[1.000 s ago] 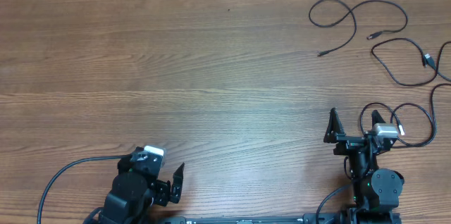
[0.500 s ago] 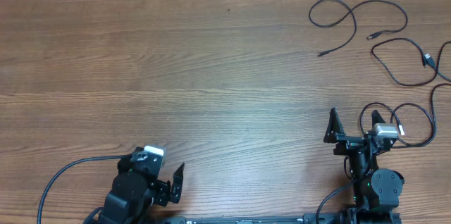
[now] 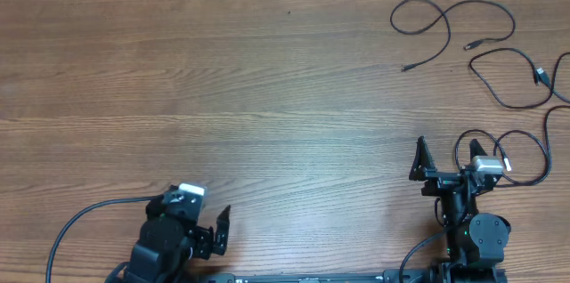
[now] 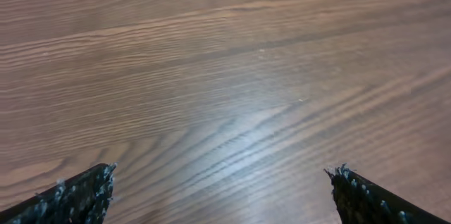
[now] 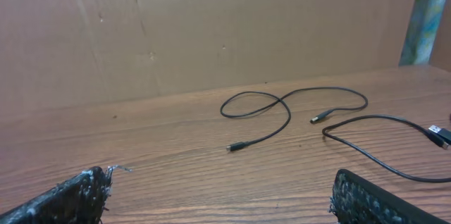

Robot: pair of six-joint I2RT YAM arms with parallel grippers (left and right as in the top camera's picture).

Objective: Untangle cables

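Note:
Three thin black cables lie at the far right of the table. One looped cable (image 3: 445, 18) (image 5: 282, 104) lies farthest back, with both plug ends free. A second cable (image 3: 503, 96) (image 5: 373, 150) curves beside it, its plug near the right edge. The third cable (image 3: 534, 154) comes in from the right edge and loops close to my right arm. My right gripper (image 3: 445, 157) (image 5: 222, 182) is open above the table, at the third cable's loop. At the near left my left gripper (image 3: 214, 230) (image 4: 222, 182) is open too, holding nothing, with only wood below it.
A brown cardboard wall (image 5: 211, 27) stands behind the table's far edge. Thick black wires (image 3: 80, 221) run from the arm bases along the near edge. Bare wood table (image 3: 249, 96) spans the left and middle.
My left gripper has barely moved. The right arm and the cables have not moved.

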